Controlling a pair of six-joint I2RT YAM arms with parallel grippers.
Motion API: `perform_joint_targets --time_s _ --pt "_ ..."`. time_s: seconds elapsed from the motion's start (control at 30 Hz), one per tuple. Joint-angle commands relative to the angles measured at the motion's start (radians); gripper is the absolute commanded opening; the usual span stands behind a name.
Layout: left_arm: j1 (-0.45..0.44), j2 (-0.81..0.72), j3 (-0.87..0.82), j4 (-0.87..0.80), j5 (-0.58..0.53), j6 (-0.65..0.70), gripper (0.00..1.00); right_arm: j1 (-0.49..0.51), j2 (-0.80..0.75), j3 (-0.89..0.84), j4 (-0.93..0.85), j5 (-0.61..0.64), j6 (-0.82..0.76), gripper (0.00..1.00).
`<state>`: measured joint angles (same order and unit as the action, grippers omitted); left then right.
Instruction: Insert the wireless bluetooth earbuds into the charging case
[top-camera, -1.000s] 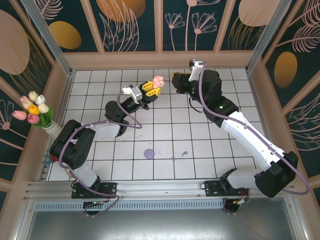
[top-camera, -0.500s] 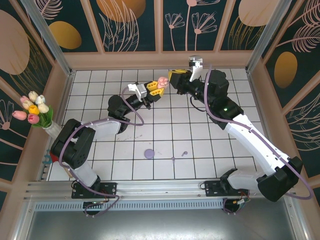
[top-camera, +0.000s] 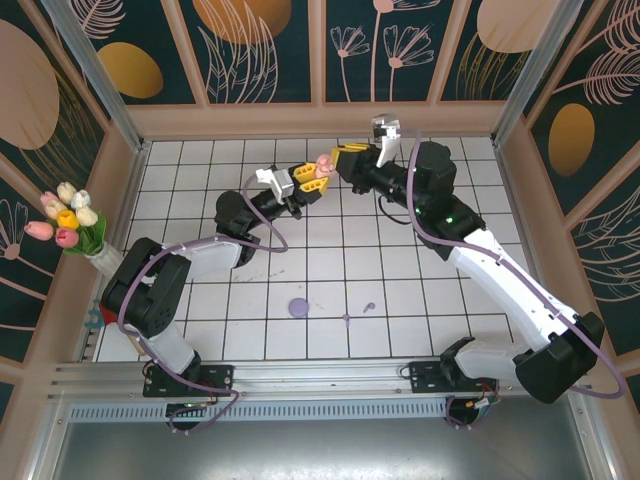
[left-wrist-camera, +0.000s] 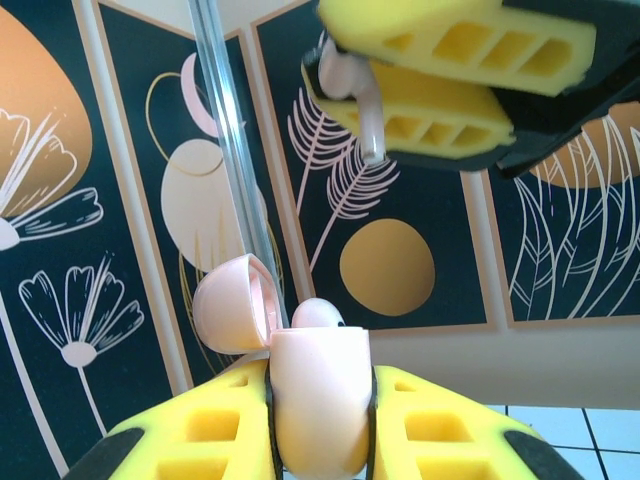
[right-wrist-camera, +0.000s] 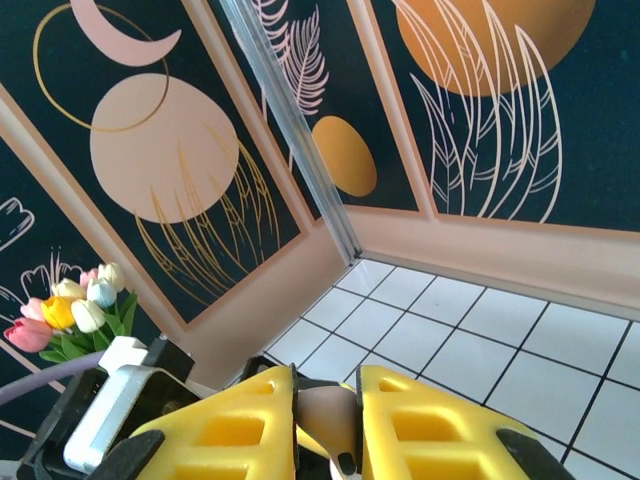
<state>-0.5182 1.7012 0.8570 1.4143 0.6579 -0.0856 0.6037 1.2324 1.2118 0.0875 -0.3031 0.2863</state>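
My left gripper (left-wrist-camera: 320, 395) is shut on the pale pink charging case (left-wrist-camera: 318, 400), held up off the floor with its lid (left-wrist-camera: 230, 303) swung open. One pink earbud (left-wrist-camera: 318, 313) sits in the case's mouth. Just above and to the right of the case, my right gripper (left-wrist-camera: 335, 72) is shut on a second pale pink earbud (left-wrist-camera: 366, 120), stem pointing down, still apart from the case. From above, the case (top-camera: 323, 166) lies between the left gripper (top-camera: 312, 177) and the right gripper (top-camera: 340, 160). The right wrist view shows that earbud (right-wrist-camera: 328, 415) pinched between the yellow fingers (right-wrist-camera: 420, 420). Two tiny purple earbuds (top-camera: 370, 306) lie on the tiles.
A round purple disc (top-camera: 298, 308) lies on the tiled floor near the front. A bunch of tulips (top-camera: 68, 220) stands at the left wall. Patterned walls (top-camera: 320, 50) enclose the floor on three sides.
My right gripper has moved left with the pink earbud, closing in on the open case. The left gripper has shifted the case slightly to the right.
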Motion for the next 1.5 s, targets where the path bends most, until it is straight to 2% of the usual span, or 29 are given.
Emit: perform_joint_targets --time_s 0.0,0.23,1.47 --pt "-0.005 0.006 0.01 0.104 0.007 -0.033 0.0 0.006 -0.018 -0.027 0.084 -0.044 0.033 0.18" --pt "-0.005 0.007 0.004 0.154 0.0 -0.066 0.0 0.007 -0.021 -0.047 0.116 -0.051 0.047 0.18" --pt "-0.005 0.037 0.003 0.168 -0.001 -0.085 0.0 0.013 0.08 -0.014 0.125 -0.057 0.037 0.18"
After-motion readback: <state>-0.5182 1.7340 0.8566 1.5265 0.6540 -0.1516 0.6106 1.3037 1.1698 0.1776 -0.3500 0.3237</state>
